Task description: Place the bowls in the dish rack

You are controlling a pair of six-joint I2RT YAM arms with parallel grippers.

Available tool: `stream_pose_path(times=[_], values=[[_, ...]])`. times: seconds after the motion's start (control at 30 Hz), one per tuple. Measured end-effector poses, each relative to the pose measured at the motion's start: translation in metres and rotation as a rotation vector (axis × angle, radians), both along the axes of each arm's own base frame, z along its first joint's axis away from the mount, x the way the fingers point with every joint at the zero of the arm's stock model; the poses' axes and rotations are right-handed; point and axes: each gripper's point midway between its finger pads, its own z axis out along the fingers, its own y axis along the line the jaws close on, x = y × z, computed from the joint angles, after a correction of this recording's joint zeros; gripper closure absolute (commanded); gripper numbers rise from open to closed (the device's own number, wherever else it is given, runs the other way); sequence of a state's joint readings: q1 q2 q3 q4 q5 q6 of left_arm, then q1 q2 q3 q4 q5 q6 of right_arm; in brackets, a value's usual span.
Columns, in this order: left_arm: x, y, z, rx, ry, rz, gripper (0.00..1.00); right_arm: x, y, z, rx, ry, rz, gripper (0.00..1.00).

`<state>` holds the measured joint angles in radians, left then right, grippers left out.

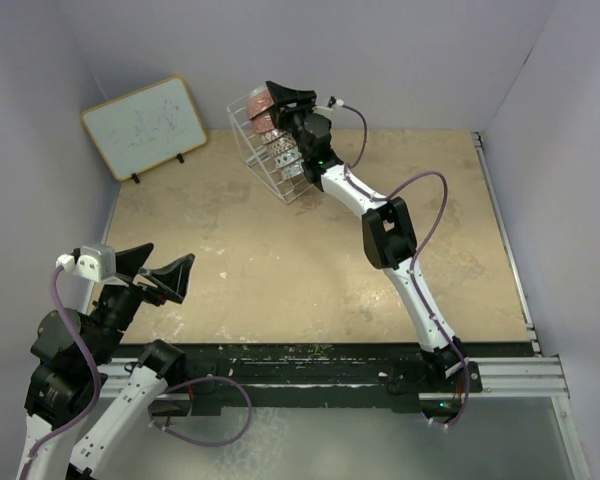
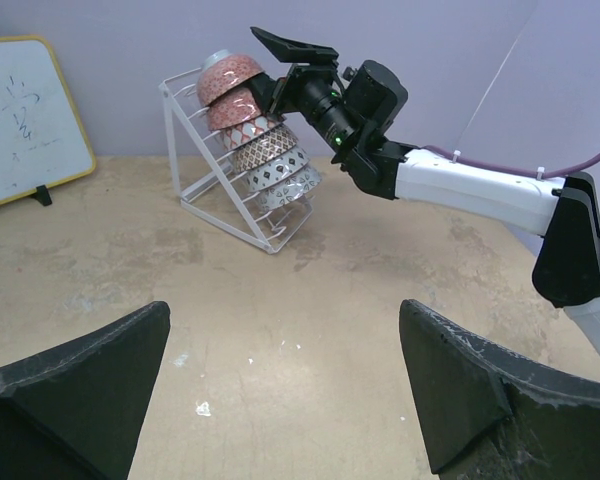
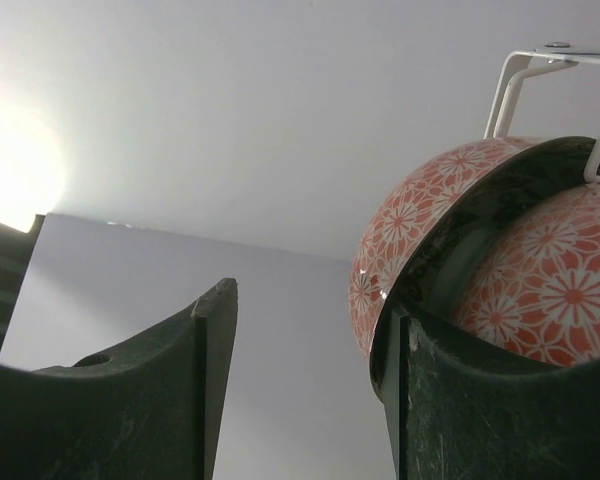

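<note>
The white wire dish rack (image 1: 246,135) stands tilted at the back of the table, also in the left wrist view (image 2: 195,170). Several patterned bowls (image 2: 265,160) are stacked in it on edge, with a red flowered bowl (image 2: 227,75) on top. My right gripper (image 1: 280,100) is open at the top of the rack. In the right wrist view (image 3: 305,300) one finger (image 3: 460,400) lies at the rim of the red bowl (image 3: 420,210); the other is clear of it. My left gripper (image 1: 167,256) is open and empty above the near left of the table (image 2: 283,310).
A wood-framed whiteboard (image 1: 145,125) leans on the back left wall, also in the left wrist view (image 2: 20,115). The right arm (image 1: 390,235) stretches across the table's middle right. Purple walls close the back and sides.
</note>
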<state>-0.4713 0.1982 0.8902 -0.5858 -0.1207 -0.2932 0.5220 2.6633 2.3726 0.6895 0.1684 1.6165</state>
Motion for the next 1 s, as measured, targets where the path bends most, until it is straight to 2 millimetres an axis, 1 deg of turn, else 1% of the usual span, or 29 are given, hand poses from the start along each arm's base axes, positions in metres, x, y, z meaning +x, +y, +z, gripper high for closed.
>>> stream_pose_path(times=[0.27,0.53,0.77,1.0], values=[[0.001,0.001,0.000,-0.002,0.001,0.009,0.01,-0.003,-0.002,-0.005,-0.004,0.038,0.006,0.41],[0.002,0.002,0.000,-0.003,0.003,0.013,0.01,-0.003,-0.012,-0.009,-0.021,0.082,0.002,0.41],[0.002,0.001,0.000,-0.003,0.007,0.013,0.01,-0.002,-0.032,-0.018,-0.026,0.128,-0.021,0.41],[0.004,0.000,0.003,-0.010,0.013,0.014,0.01,0.000,-0.052,-0.041,-0.053,0.181,-0.046,0.41]])
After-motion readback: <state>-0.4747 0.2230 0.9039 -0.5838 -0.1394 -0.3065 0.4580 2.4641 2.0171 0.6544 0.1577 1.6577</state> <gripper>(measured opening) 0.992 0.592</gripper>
